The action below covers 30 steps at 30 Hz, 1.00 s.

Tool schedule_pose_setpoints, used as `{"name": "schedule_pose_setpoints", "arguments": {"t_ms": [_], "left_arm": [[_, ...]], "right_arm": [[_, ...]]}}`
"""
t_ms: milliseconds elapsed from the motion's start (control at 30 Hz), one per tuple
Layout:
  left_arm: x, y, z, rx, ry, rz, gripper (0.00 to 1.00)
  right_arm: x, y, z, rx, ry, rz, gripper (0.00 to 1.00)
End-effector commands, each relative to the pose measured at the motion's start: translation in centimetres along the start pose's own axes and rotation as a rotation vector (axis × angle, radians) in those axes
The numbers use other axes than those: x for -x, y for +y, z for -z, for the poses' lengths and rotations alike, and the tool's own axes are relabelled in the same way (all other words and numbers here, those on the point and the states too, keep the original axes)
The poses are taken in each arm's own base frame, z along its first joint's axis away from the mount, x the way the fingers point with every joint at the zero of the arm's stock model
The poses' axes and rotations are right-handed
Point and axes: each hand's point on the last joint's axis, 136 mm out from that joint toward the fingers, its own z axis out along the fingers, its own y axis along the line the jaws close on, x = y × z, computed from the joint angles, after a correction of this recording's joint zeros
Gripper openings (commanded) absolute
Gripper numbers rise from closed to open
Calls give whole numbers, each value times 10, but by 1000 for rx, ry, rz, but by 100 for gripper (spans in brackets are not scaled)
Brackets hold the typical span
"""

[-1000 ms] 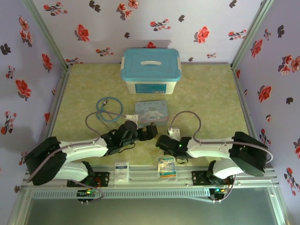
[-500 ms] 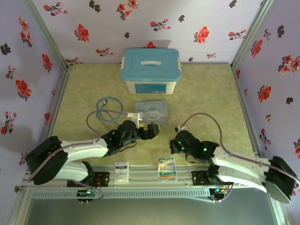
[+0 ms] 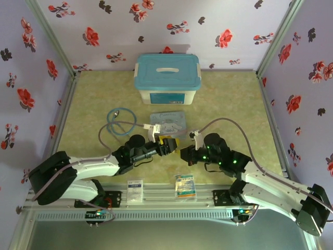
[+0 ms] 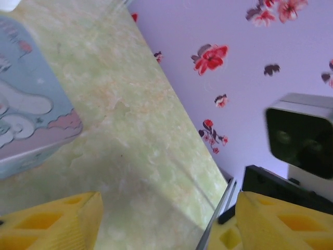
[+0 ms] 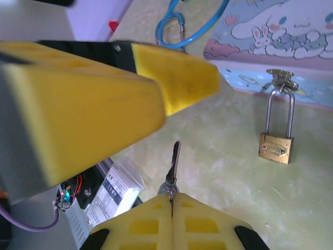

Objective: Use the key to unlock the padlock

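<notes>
Over the last second the right arm has swung its elbow out to the lower right. The right gripper [image 3: 186, 152] now sits just beside the left gripper [image 3: 167, 144], in front of the pale blue cartoon-printed tin [image 3: 167, 122] on the green table [image 3: 234, 104].

From the right wrist, the right gripper's yellow fingers are pressed together on the round head of the thin dark-grey metal key [image 5: 175, 159], and its blade points forward above the table. The small brass-yellow padlock [image 5: 276, 147] has its silver shackle threaded through the tin's front clasp. It lies to the right of the key's tip and apart from it. A finger of the left gripper looms blurred and cut off across the left of that view, hiding the table behind it.

From the left wrist, the left gripper's two yellow fingers stand well apart with nothing clamped. A thin grey sliver, the metal rail at the table's edge, rises between them, its lower end cut off by the frame. From above, padlock and key are too small to make out.
</notes>
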Motion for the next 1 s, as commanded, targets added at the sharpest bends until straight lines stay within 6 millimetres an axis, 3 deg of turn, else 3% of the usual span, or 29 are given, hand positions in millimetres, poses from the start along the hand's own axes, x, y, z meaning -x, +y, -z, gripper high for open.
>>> {"name": "schedule_pose_setpoints", "arguments": {"t_ms": [0,167,367,667,800,867,900,967], "left_arm": [[8,7,3,14,-73,179,65],[17,-12,6,-35,-134,246,64],[18,-14,7,-63,-146,285,44],[10,-13,0,-59,-104,284,27],[11,-14,-1,-64,-101,281,5],[10,-14,-2,-63,-97,279,0],[10,-13,-2,-61,-96,282,0],[13,-13,-2,-62,-102,283,0]], "right_arm": [[21,15,4,38,-57,62,0],[31,21,6,63,-104,67,0],[39,22,2,74,-121,60,0],[42,18,-2,78,-123,50,0],[41,16,-4,74,-116,48,0],[43,14,-4,69,-119,38,0],[43,13,-4,66,-122,33,4],[45,10,-4,59,-131,19,27]]}}
